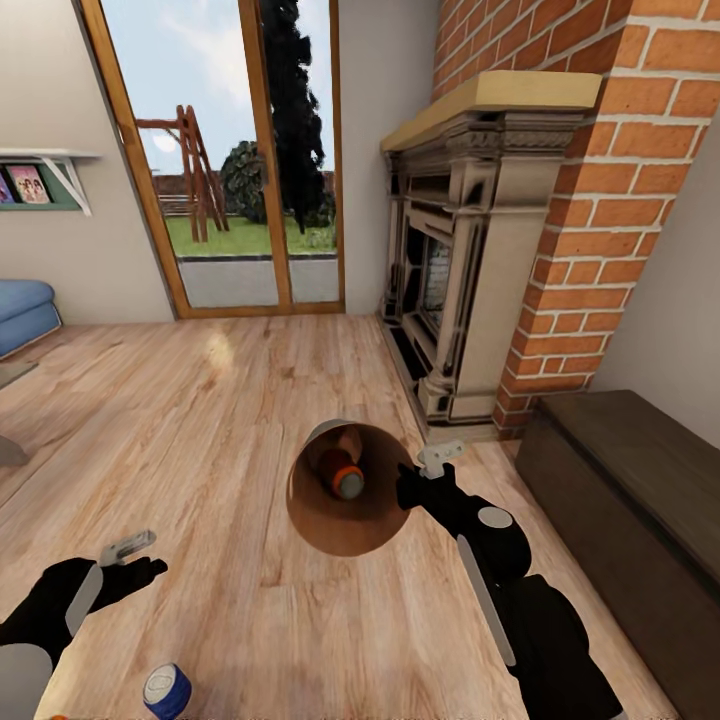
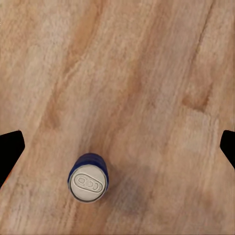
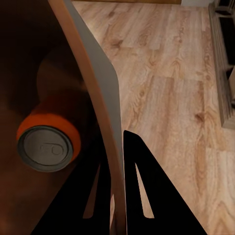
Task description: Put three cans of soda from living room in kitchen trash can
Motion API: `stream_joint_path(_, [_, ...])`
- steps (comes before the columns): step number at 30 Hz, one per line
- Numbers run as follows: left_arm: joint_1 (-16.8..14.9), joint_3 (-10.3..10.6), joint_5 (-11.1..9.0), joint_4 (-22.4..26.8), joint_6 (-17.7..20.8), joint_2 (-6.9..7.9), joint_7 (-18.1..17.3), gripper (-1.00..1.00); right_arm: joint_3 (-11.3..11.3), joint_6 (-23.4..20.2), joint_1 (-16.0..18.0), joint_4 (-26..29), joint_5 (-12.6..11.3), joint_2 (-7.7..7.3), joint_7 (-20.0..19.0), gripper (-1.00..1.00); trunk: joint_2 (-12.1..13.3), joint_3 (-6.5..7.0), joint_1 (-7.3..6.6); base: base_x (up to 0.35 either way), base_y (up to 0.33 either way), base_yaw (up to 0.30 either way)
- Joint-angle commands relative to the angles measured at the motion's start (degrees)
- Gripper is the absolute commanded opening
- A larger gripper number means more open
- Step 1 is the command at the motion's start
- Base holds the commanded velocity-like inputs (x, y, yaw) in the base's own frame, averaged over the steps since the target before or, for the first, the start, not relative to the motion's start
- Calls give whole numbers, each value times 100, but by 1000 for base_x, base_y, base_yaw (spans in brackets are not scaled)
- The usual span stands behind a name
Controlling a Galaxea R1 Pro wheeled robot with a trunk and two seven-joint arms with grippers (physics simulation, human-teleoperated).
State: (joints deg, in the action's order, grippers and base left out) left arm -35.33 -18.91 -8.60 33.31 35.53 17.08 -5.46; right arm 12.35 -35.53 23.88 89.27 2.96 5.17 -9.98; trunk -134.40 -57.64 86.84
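Right tool [image 1: 425, 478] clamping trash can rim [image 3: 100, 98], orange soda can [image 3: 46, 142] inside

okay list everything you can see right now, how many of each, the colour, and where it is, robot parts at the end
Soda can: three. One orange, lying inside the bin; one dark blue with a silver top, upright on the floor near the left gripper; one orange, just showing at the bottom left edge.
Trash can: one, brown inside, pale rim, held tilted above the floor in front of the fireplace.
Fireplace: one, grey carved stone, right side.
Brick chimney: one, red, above and beside the fireplace.
Glass doors: wood-framed, back wall, garden beyond.
Sofa: one, blue, far left edge.
Wall shelf: one, white, left wall.
Bench: one, dark brown, right.
Floor: warm wood.
Left gripper: black, open, over the floor above the blue can.
Right gripper: black, pinching the bin's rim.
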Motion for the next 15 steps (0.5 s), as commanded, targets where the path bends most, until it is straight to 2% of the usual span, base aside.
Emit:
stream_joint_path(1, [-2,0,-1,-35,-21,3,2,100,-1,-4,3,12,-59,2,-39,-100,-42,-17,22,0,0,0])
stream_joint_path(15, [0,1,-7,-173,-177,-23,19,100,4,1,3,11,-59,2,-39,-100,-604,-269,329,0,0,0])
